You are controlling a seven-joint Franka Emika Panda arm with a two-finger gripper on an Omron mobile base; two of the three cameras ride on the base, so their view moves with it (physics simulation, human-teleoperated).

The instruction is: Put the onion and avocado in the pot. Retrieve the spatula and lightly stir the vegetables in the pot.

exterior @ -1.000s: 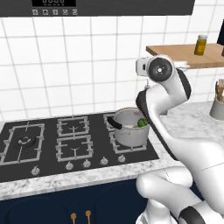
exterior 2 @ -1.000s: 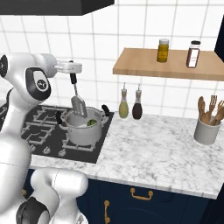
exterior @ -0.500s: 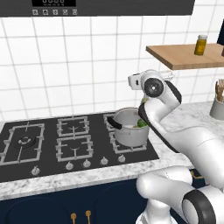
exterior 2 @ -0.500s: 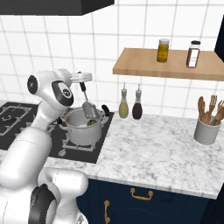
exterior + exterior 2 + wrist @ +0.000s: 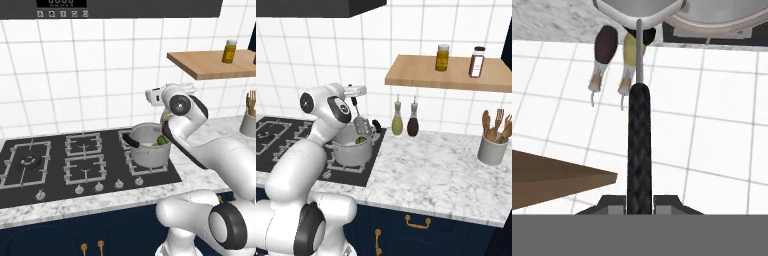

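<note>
My gripper [image 5: 354,95] is shut on the black handle of the spatula [image 5: 358,114], which hangs down with its metal blade just above the back rim of the pot [image 5: 352,152]. The steel pot stands on the right front burner, and the green avocado [image 5: 360,140] lies inside it. From the left, my hand [image 5: 154,95] sits above the pot [image 5: 149,152] and the avocado [image 5: 162,141] shows at the pot's right. The hand view runs along the spatula [image 5: 639,145] between my fingertips [image 5: 614,202] toward the pot rim [image 5: 732,22]. The onion is hidden.
The black cooktop [image 5: 45,165] has free burners to the left. Two bottles [image 5: 405,119] stand against the tiled wall beside the pot. A wooden shelf [image 5: 421,75] with jars hangs above the marble counter [image 5: 441,165]. A utensil holder [image 5: 492,147] stands far right.
My hand has come down and to the right, closer to the wall, carrying the spatula. Its blade has swung from over the pot's middle toward its back rim.
</note>
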